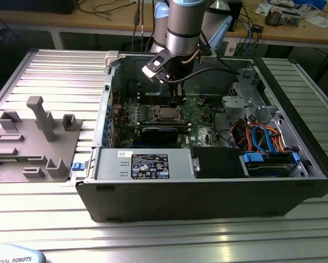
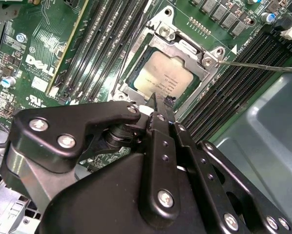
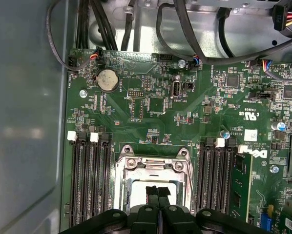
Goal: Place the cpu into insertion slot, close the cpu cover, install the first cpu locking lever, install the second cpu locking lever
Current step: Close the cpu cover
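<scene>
Your end effector has its fingers pressed together with nothing between them, and in the first wrist view its tips hang just above the cpu. The cpu sits in the insertion slot on the green motherboard. The cpu cover lies down around it, framing the chip's pale top. In the second wrist view a thin metal lever sticks out from the socket corner over the memory slots. The open computer case rests on the ribbed desk.
</scene>
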